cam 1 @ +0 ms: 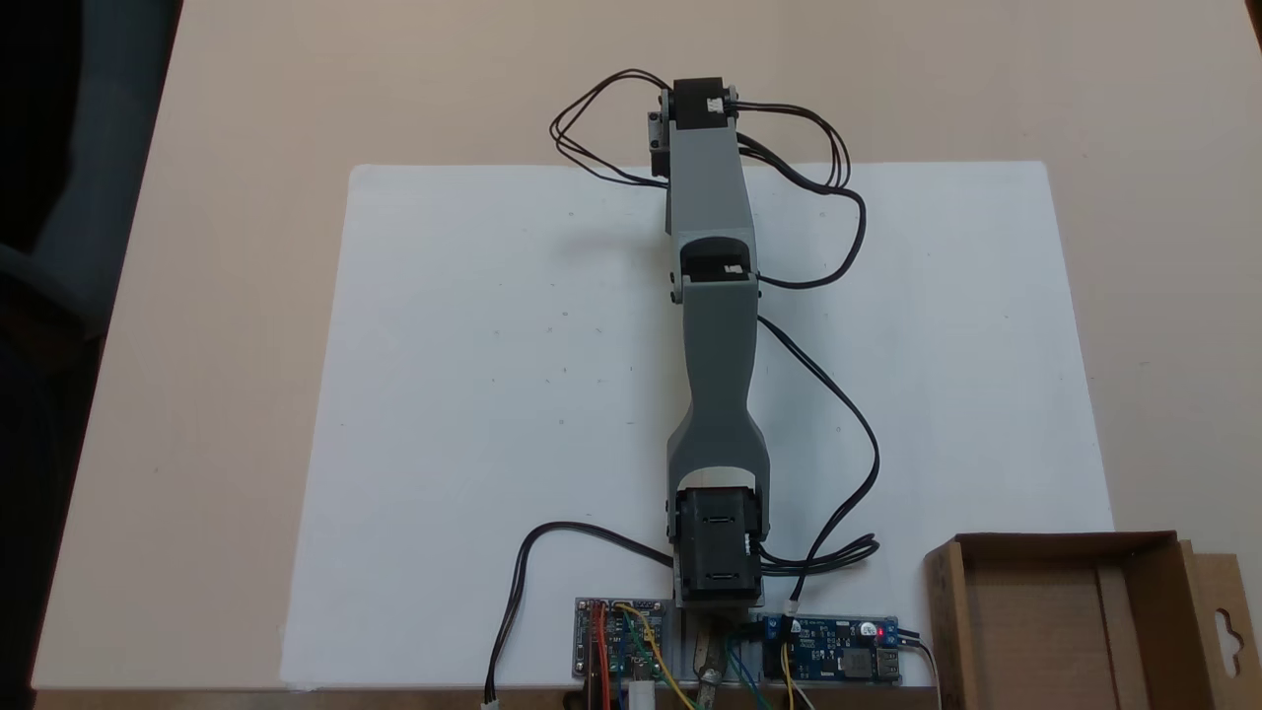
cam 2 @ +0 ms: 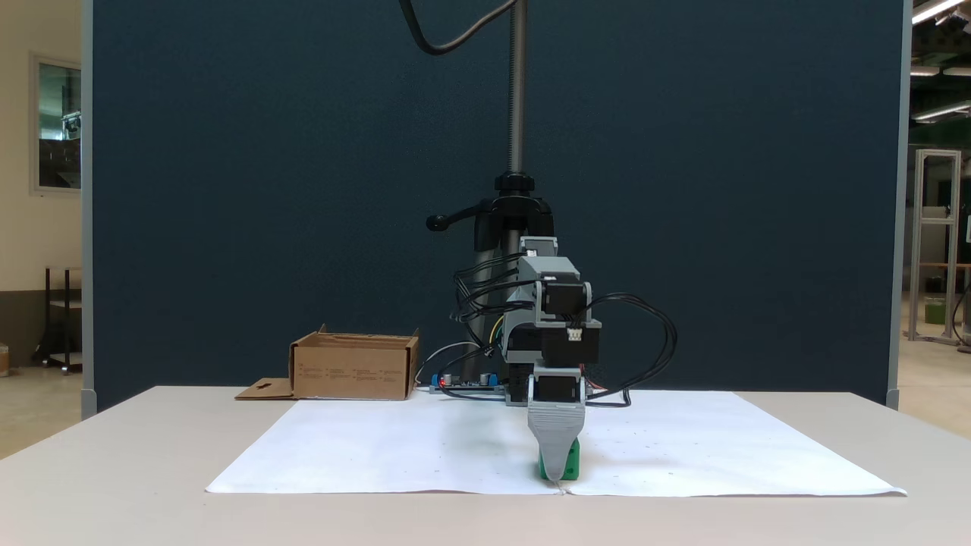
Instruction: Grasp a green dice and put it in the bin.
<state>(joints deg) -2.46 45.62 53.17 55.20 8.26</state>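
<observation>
Grey plastic arm [cam 1: 712, 296] — black servo blocks at joints; looping black cables [cam 1: 818, 177]; tapered grey gripper [cam 2: 557, 470].

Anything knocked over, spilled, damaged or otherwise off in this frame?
Nothing stands out. The bin sits upright by the arm's base with its flap lying flat, the white sheet lies flat, and the gripper is down at the green dice on the sheet's front edge.

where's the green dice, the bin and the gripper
green dice [cam 2: 572, 459]: fixed view from the front, its right side beside the gray finger.
bin [cam 1: 1070, 544]: fixed view from above, its far wall.
gripper [cam 2: 559, 470]: fixed view from the front, low at the fingers' tip.
</observation>
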